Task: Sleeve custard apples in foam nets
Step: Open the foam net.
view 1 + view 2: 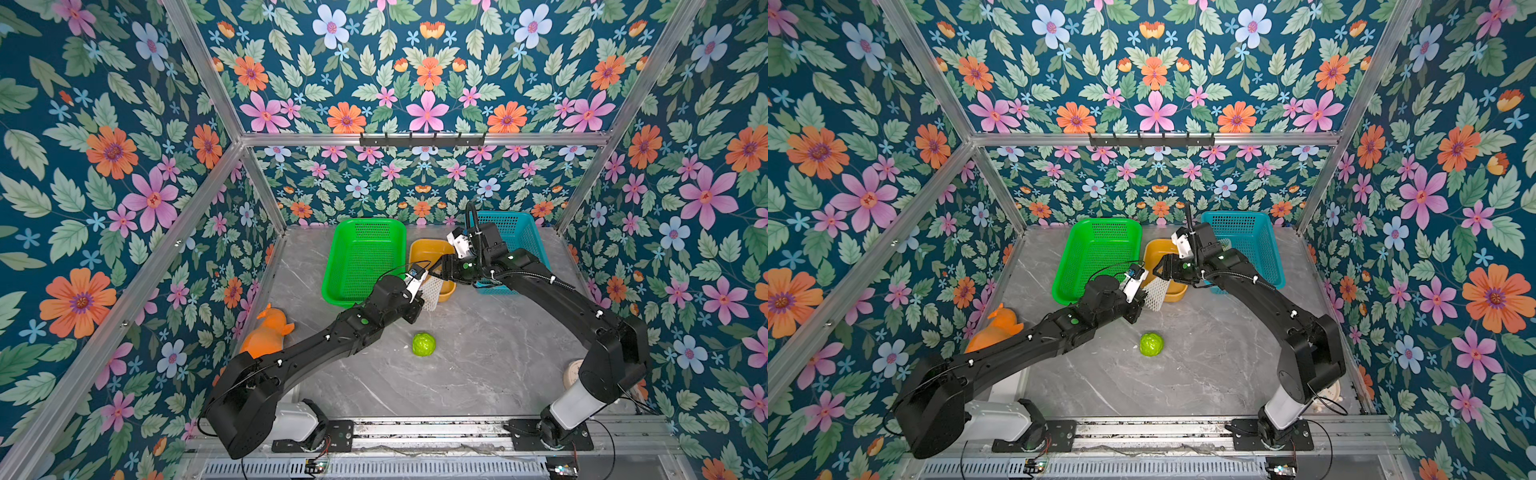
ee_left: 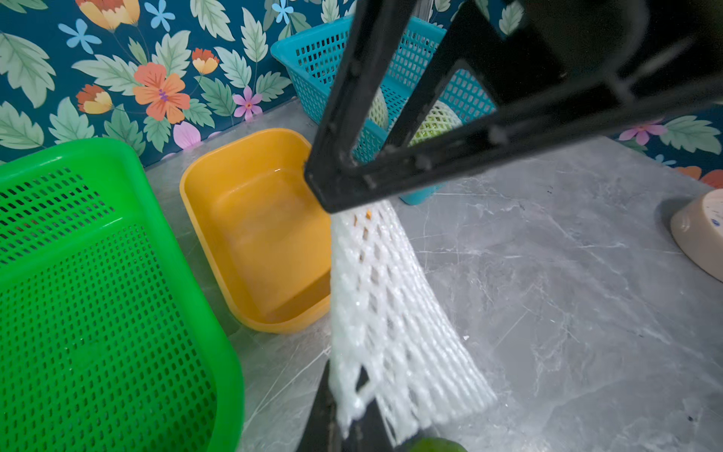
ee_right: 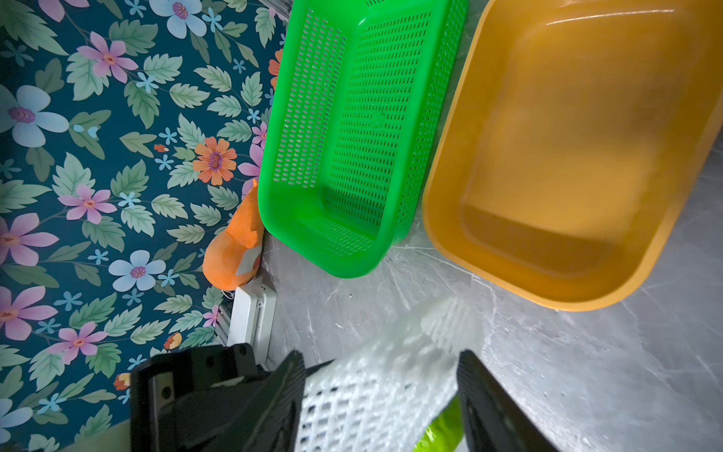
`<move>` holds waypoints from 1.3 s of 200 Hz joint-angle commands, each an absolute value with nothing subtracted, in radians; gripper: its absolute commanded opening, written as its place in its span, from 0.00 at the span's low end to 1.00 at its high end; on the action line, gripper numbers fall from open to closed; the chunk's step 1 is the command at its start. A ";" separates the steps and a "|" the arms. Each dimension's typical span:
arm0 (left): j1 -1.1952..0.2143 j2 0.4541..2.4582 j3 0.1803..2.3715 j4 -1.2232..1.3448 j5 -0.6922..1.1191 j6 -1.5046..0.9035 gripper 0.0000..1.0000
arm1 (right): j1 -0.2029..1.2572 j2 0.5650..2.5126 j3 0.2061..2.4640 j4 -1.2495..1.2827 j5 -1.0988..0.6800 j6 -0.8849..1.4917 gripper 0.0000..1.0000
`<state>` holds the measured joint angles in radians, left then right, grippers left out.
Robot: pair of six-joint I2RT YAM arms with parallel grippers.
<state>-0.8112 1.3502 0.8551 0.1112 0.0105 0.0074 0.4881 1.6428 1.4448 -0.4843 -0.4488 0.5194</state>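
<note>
Net-opening step: left gripper [image 1: 423, 300] clamped on one foam net [image 1: 433, 293], right gripper [image 1: 433, 274] jaws apart astride its other end (no firm hold apparent), custard apple [image 1: 424, 344] bare on table [image 1: 478, 374] below; next, mouth needs spreading.

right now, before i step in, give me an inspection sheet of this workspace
surface: grey marble-look tabletop, one small white fleck.
job's things: one bare bumpy green custard apple on the tabletop; white foam mesh net held up between the arms; two netted fruits in the blue perforated plastic basket.
clutter: empty green perforated basket, empty yellow plastic tub, orange plush toy, beige round object.
grippers: left gripper shut on the net's end; right gripper open at its other end.
cables: black leads along both arms.
surroundings: floral-papered walls, aluminium frame.
</note>
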 commanded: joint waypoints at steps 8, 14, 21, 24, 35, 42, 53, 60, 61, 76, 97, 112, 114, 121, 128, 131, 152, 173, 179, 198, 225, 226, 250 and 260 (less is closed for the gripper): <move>-0.835 1.353 0.862 0.130 -0.055 0.050 0.00 | 0.488 1.650 1.453 -0.521 -0.428 0.531 0.61; -0.836 1.353 0.861 0.132 -0.058 0.049 0.00 | 0.486 1.649 1.452 -0.532 -0.415 0.529 0.60; -0.838 1.350 0.859 0.135 -0.060 0.049 0.00 | 0.485 1.687 1.451 -0.543 -0.407 0.529 0.60; -0.839 1.350 0.859 0.137 -0.059 0.049 0.00 | 0.485 1.689 1.449 -0.543 -0.407 0.529 0.60; -0.843 1.345 0.855 0.144 -0.061 0.051 0.00 | 0.480 1.697 1.441 -0.540 -0.414 0.533 0.58; -0.845 1.344 0.854 0.146 -0.062 0.051 0.00 | 0.480 1.698 1.437 -0.534 -0.418 0.537 0.54; -0.848 1.343 0.855 0.146 -0.066 0.054 0.00 | 0.479 1.700 1.433 -0.525 -0.423 0.540 0.42; -0.848 1.343 0.854 0.143 -0.072 0.053 0.00 | 0.478 1.699 1.434 -0.523 -0.422 0.540 0.33; -0.848 1.343 0.855 0.143 -0.071 0.054 0.00 | 0.479 1.698 1.434 -0.523 -0.421 0.540 0.32; -0.848 1.345 0.855 0.140 -0.078 0.051 0.00 | 0.477 1.691 1.435 -0.521 -0.415 0.540 0.15; -0.848 1.354 0.854 0.140 -0.089 0.040 0.07 | 0.471 1.670 1.427 -0.520 -0.409 0.540 0.07; -0.848 1.360 0.852 0.138 -0.085 0.030 0.08 | 0.466 1.668 1.418 -0.521 -0.404 0.541 0.04; -0.848 1.361 0.852 0.139 -0.082 0.029 0.08 | 0.466 1.667 1.417 -0.521 -0.404 0.540 0.04; -0.848 1.362 0.850 0.140 -0.079 0.024 0.07 | 0.465 1.629 1.410 -0.520 -0.401 0.541 0.02; -0.848 1.361 0.848 0.140 -0.078 0.020 0.06 | 0.461 1.624 1.405 -0.520 -0.401 0.543 0.02; -0.848 1.361 0.847 0.141 -0.078 0.019 0.06 | 0.460 1.621 1.403 -0.521 -0.400 0.543 0.02; -0.849 1.356 0.844 0.139 -0.084 0.015 0.11 | 0.455 1.607 1.389 -0.523 -0.401 0.544 0.00; -0.848 1.359 0.848 0.121 -0.090 0.010 0.30 | 0.452 1.593 1.379 -0.517 -0.400 0.548 0.00; -0.848 1.358 0.845 0.120 -0.087 0.008 0.28 | 0.452 1.590 1.376 -0.516 -0.398 0.548 0.00; -0.848 1.352 0.836 0.127 -0.088 -0.001 0.42 | 0.448 1.582 1.371 -0.510 -0.394 0.551 0.00; -0.848 1.354 0.834 0.104 -0.105 -0.023 0.70 | 0.439 1.577 1.366 -0.510 -0.382 0.549 0.00; -0.848 1.353 0.833 0.103 -0.105 -0.024 0.70 | 0.439 1.577 1.367 -0.510 -0.380 0.549 0.00; -0.848 1.334 0.810 0.087 -0.114 -0.044 0.70 | 0.431 1.566 1.352 -0.515 -0.336 0.537 0.00; -0.848 1.324 0.795 0.084 -0.118 -0.055 0.69 | 0.433 1.563 1.350 -0.523 -0.316 0.530 0.00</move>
